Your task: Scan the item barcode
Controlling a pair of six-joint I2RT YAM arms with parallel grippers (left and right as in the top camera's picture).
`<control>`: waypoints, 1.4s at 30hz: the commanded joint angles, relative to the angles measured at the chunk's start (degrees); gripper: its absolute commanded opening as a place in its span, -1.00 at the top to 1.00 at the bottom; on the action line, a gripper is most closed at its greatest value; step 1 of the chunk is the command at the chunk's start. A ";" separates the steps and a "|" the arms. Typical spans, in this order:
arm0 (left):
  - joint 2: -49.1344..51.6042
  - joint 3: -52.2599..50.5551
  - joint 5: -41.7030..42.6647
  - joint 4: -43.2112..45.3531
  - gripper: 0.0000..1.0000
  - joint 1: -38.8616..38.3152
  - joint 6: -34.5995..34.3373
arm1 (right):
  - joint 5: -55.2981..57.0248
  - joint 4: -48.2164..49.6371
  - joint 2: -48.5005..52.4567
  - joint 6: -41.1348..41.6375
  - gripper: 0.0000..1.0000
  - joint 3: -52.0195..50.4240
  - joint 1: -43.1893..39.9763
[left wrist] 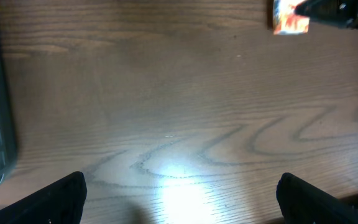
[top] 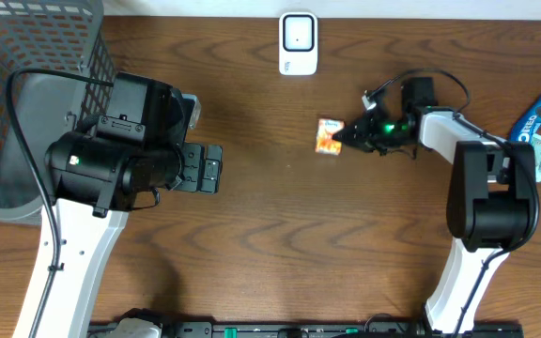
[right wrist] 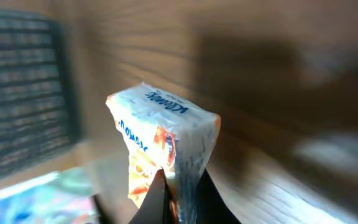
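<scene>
The item is a small orange and white snack packet [top: 329,135] in the middle of the wooden table, seen large in the right wrist view as a crinkled white and orange packet [right wrist: 163,146]. My right gripper [top: 346,136] is shut on its edge, the dark fingers [right wrist: 157,199] pinching the wrapper from below. A white barcode scanner [top: 298,42] stands at the table's far edge. My left gripper [left wrist: 182,196] is open over bare wood at the left, nothing between its fingers; the packet [left wrist: 289,22] shows at the top of its view.
A grey mesh basket [top: 26,94] fills the far left of the table. Blue snack packs, one an Oreo pack [top: 536,120], lie at the right edge beside the right arm's forearm.
</scene>
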 commanded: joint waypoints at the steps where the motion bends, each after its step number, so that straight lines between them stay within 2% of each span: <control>1: 0.13 0.52 -0.72 -0.17 -0.96 0.31 -0.07 | -21.79 4.26 0.26 -1.81 0.98 -0.13 -2.16; 4: 0.13 0.52 -0.72 -0.17 -0.96 0.31 -0.07 | -32.74 10.82 0.26 -1.38 0.98 -0.13 -3.17; 7: 0.13 0.52 -0.72 -0.17 -0.96 0.31 -0.07 | -32.74 13.25 0.22 0.92 0.98 -0.13 -3.43; 23: 0.13 0.52 -0.72 -0.17 -0.96 0.31 -0.07 | -32.76 17.33 0.09 -0.61 0.98 -0.13 -1.03; 26: 0.13 0.52 -0.72 -0.17 -0.96 0.31 -0.07 | -32.76 20.26 0.07 2.69 0.98 -0.13 -1.88; 32: 0.13 0.52 -0.72 -0.17 -0.96 0.31 -0.07 | -32.76 34.27 0.04 11.10 0.99 -0.13 -3.56; 39: 0.13 0.52 -0.72 -0.17 -0.96 0.31 -0.07 | -32.76 53.40 0.04 12.17 0.98 -0.15 -3.54; 42: 0.13 0.52 -0.72 -0.17 -0.96 0.31 -0.07 | -32.76 61.61 0.04 19.10 0.99 -0.13 -3.54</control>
